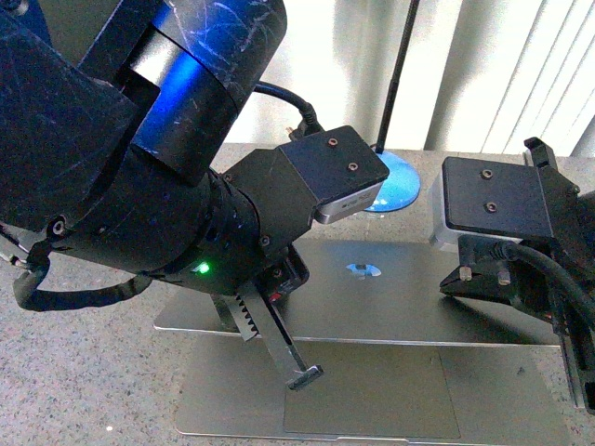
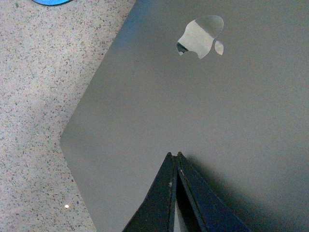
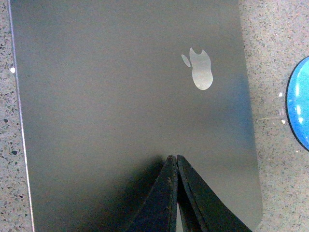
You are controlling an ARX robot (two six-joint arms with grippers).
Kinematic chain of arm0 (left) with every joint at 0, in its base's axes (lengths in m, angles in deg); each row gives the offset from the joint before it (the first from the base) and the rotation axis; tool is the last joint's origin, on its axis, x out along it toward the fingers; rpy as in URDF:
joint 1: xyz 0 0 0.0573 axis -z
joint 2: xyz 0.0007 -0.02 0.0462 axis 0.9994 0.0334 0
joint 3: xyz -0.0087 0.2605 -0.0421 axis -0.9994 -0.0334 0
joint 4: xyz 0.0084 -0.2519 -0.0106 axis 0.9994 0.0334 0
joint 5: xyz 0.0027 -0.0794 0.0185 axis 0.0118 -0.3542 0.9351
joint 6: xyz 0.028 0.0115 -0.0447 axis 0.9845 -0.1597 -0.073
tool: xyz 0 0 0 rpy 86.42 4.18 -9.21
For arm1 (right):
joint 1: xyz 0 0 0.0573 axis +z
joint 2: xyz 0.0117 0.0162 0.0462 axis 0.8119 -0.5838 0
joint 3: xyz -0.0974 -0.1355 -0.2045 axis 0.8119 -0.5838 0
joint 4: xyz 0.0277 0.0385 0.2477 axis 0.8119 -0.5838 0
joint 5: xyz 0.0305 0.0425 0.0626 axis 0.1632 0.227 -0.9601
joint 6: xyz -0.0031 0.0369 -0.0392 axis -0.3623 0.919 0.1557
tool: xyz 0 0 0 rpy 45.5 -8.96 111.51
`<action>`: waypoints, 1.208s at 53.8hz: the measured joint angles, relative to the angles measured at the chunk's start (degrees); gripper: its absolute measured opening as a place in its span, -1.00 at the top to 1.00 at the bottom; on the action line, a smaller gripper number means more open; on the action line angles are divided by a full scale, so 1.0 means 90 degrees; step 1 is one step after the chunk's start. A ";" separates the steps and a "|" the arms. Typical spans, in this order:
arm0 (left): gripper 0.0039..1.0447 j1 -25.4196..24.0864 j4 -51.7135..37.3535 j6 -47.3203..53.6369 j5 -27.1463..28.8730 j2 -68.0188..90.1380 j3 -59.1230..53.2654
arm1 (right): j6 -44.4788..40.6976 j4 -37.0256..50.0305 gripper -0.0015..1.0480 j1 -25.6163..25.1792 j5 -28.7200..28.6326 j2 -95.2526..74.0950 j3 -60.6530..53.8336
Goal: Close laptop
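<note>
Laptop point(image 1: 400, 311) sits mid-bench point(image 1: 84, 372), its lid with the shiny apple logo point(image 2: 200, 36) tilted low over the base, though the trackpad point(image 1: 372, 390) on the near side shows uncovered. Left pincer point(image 2: 174, 157) and right pincer point(image 3: 173, 158), both pressed shut and holding nothing, are poised over the lid. By this view closing looks well advanced, with only the final press down left.

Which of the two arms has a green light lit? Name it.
The left arm: a small green light glows on its dark wrist housing, above the laptop. The right arm shows no light in the front view.
</note>
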 joint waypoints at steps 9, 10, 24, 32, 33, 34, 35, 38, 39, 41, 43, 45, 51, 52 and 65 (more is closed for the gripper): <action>0.94 0.0000 -0.0090 -0.0029 -0.0032 0.0034 -0.0097 | -0.0012 0.0044 0.94 0.0000 0.0000 -0.0066 -0.0053; 0.94 0.0000 -0.0097 -0.0029 -0.0034 0.0039 -0.0104 | -0.0015 0.0056 0.94 0.0000 0.0000 -0.0078 -0.0070; 0.94 0.0005 -0.0260 -0.0126 -0.0034 0.0119 -0.0255 | -0.0017 0.0202 0.94 0.0015 0.0019 -0.0189 -0.0206; 0.94 0.0027 -0.0406 -0.0250 -0.0095 0.0163 -0.0381 | -0.0015 0.0357 0.94 0.0015 0.0017 -0.0284 -0.0299; 0.94 0.0029 -0.0430 -0.0265 -0.0107 0.0170 -0.0398 | -0.0015 0.0381 0.94 0.0015 0.0017 -0.0304 -0.0311; 0.94 0.0029 -0.0452 -0.0270 -0.0107 0.0180 -0.0415 | -0.0015 0.0435 0.94 0.0012 0.0017 -0.0340 -0.0340; 0.94 0.0039 -0.0498 -0.0294 -0.0109 0.0194 -0.0452 | -0.0015 0.0464 0.94 0.0007 0.0019 -0.0362 -0.0357; 0.94 0.0046 -0.0607 -0.0359 -0.0148 0.0253 -0.0544 | -0.0015 0.0602 0.94 -0.0002 0.0019 -0.0476 -0.0444; 0.94 0.0046 -0.0656 -0.0393 -0.0155 0.0279 -0.0585 | -0.0015 0.0658 0.94 -0.0005 0.0019 -0.0525 -0.0486; 0.94 0.0046 -0.0726 -0.0440 -0.0172 0.0333 -0.0641 | -0.0012 0.0741 0.94 -0.0010 0.0017 -0.0600 -0.0546; 0.94 0.0049 -0.0767 -0.0466 -0.0185 0.0369 -0.0680 | -0.0012 0.0801 0.94 -0.0012 0.0019 -0.0641 -0.0595; 0.94 0.0049 -0.0811 -0.0486 -0.0189 0.0410 -0.0719 | -0.0007 0.0860 0.94 -0.0015 0.0017 -0.0697 -0.0636; 0.94 0.0049 -0.0940 -0.0590 -0.0226 0.0561 -0.0828 | 0.0041 0.1066 0.94 -0.0015 -0.0010 -0.0845 -0.0767; 0.94 0.0049 -0.0957 -0.0600 -0.0226 0.0578 -0.0843 | 0.0044 0.1095 0.94 -0.0015 -0.0012 -0.0865 -0.0782; 0.94 0.0027 -0.1236 -0.0811 -0.0291 0.0714 -0.1001 | 0.0214 0.1355 0.94 -0.0032 -0.0109 -0.0976 -0.0894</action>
